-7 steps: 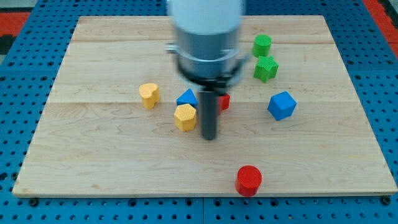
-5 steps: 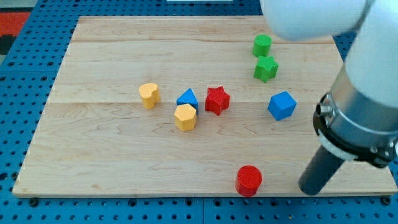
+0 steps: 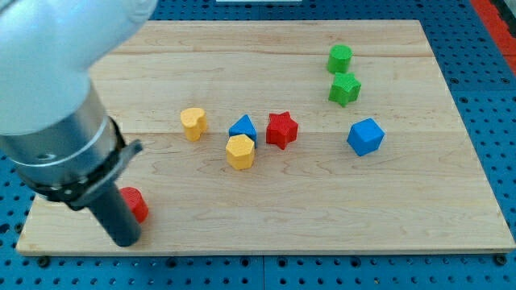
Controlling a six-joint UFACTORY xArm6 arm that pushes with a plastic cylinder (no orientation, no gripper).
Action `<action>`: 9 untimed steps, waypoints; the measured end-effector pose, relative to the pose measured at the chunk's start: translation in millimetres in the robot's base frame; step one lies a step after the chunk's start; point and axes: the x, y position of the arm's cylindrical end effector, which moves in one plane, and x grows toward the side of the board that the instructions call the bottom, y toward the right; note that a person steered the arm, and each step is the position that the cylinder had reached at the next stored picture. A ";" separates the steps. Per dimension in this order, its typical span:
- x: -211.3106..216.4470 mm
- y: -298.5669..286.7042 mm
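My tip (image 3: 124, 238) stands near the wooden board's (image 3: 322, 201) bottom left corner. It touches a red cylinder (image 3: 135, 204), which lies just up and right of it and is partly hidden by the rod. Nearer the board's middle lie a yellow heart-shaped block (image 3: 193, 123), a blue triangular block (image 3: 243, 128), a yellow hexagonal block (image 3: 239, 151) and a red star (image 3: 281, 130). These are well to the right of my tip.
A blue cube (image 3: 365, 136) lies right of centre. A green star-like block (image 3: 344, 88) and a green cylinder (image 3: 339, 58) sit at the upper right. The arm's pale body (image 3: 56, 72) covers the board's upper left. Blue pegboard (image 3: 492, 121) surrounds the board.
The arm has swung from the bottom right to the bottom left. The red cylinder has gone from the bottom right of centre to the bottom left corner. The other blocks stayed put.
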 end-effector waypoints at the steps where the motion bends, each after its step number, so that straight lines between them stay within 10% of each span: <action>1: -60.1 -19.7; 3: -106.4 35.8; 5: -162.2 -41.8; 9: -276.9 169.7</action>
